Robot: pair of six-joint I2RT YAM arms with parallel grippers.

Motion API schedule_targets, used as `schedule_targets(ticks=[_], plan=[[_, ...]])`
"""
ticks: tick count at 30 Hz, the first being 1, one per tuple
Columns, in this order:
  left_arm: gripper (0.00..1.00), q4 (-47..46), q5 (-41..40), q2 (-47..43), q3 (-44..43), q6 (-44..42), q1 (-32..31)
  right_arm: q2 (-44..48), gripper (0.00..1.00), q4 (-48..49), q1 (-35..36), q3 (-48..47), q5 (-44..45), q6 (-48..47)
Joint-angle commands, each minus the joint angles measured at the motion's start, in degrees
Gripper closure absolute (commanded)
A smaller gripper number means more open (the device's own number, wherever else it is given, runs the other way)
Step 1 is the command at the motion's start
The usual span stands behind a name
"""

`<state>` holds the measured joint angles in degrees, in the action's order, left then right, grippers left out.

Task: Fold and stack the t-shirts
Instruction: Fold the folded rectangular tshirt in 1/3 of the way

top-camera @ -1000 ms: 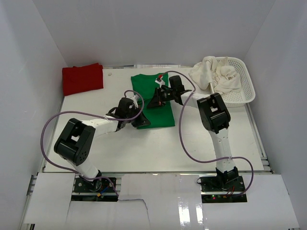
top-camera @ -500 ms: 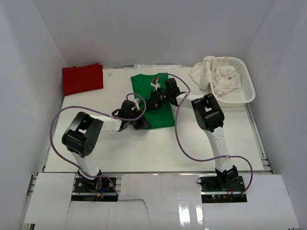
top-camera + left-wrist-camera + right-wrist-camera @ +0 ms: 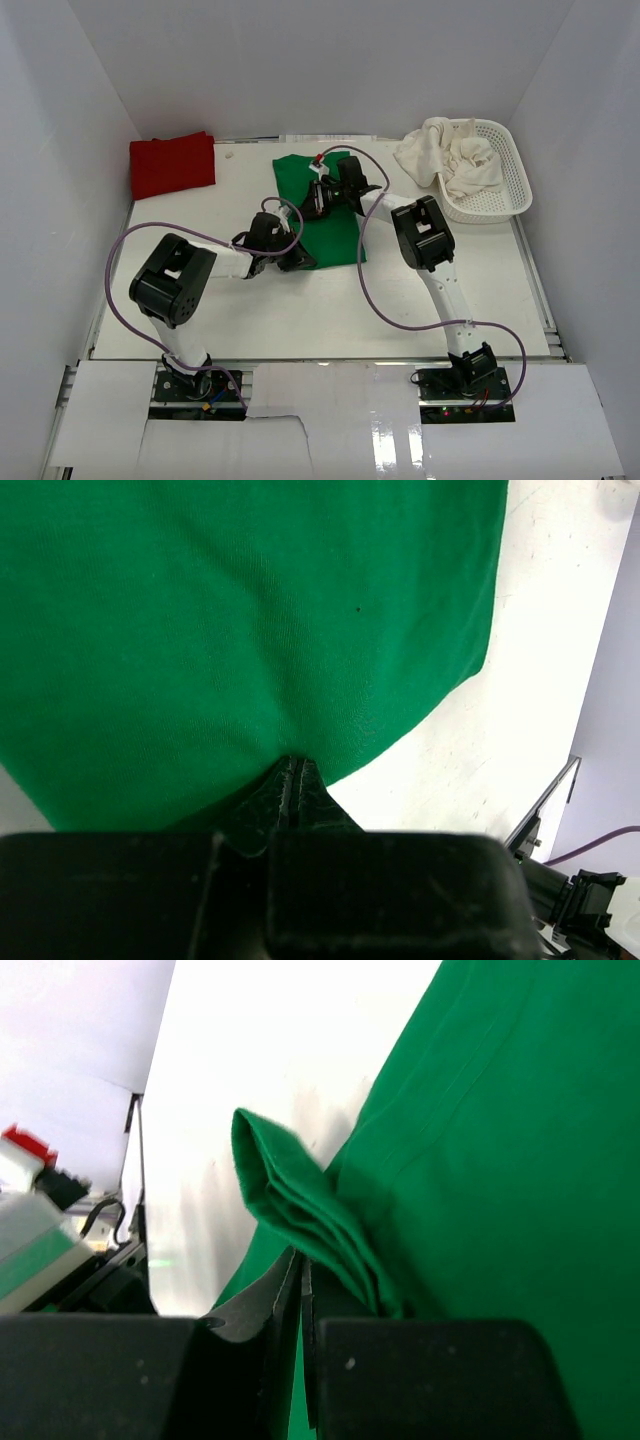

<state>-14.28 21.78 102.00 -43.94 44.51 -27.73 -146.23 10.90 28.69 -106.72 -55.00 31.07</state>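
The bright green t-shirt (image 3: 335,232) lies partly folded in the middle of the table. My left gripper (image 3: 297,258) is shut on its near left edge; the left wrist view shows the green cloth (image 3: 250,630) pinched at the closed tips (image 3: 292,765). My right gripper (image 3: 316,196) is shut on a bunched fold of the same shirt (image 3: 290,1200) at its far part, with the tips (image 3: 302,1260) closed. The red t-shirt (image 3: 171,164) lies folded at the far left. Cream-white t-shirts (image 3: 452,160) are heaped in the basket.
The white plastic mesh basket (image 3: 506,185) stands at the far right. White walls close in the table on the left, back and right. Purple cables (image 3: 370,290) loop over the table beside both arms.
My right gripper has moved left and slightly back with the green cloth. My left gripper has moved down at the near edge.
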Motion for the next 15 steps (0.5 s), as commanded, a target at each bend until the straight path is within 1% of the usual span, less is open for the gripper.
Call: schedule_targets(ticks=[1,7,9,11,12,13,15], plan=[[1.0,3.82,-0.16,-0.3,2.81,-0.57,-0.14,-2.73,0.92,-0.7,-1.09,-7.6,2.0,-1.1],[1.0,3.91,-0.07,-2.58,4.91,-0.21,-0.14,-8.53,0.89,-0.53,-2.84,-18.33,4.9,-0.57],[1.0,3.91,0.1,-3.12,5.44,-0.21,-0.14,-9.68,0.89,0.78,-3.46,-19.84,5.52,-0.14],[1.0,4.0,0.19,-3.91,5.88,-0.21,-0.14,-8.99,0.89,5.61,-3.99,-19.76,4.65,1.88],[1.0,4.0,0.19,-4.26,5.97,-0.3,-0.14,-8.37,0.92,7.28,-4.51,-19.32,4.21,2.41],[1.0,4.17,0.28,-4.87,6.06,-0.22,-0.14,-7.23,0.92,10.43,-4.6,-18.45,3.42,2.76],[1.0,4.35,0.28,-5.58,5.98,-0.22,-0.14,-2.93,0.92,12.04,-4.78,-15.2,3.24,1.72]])
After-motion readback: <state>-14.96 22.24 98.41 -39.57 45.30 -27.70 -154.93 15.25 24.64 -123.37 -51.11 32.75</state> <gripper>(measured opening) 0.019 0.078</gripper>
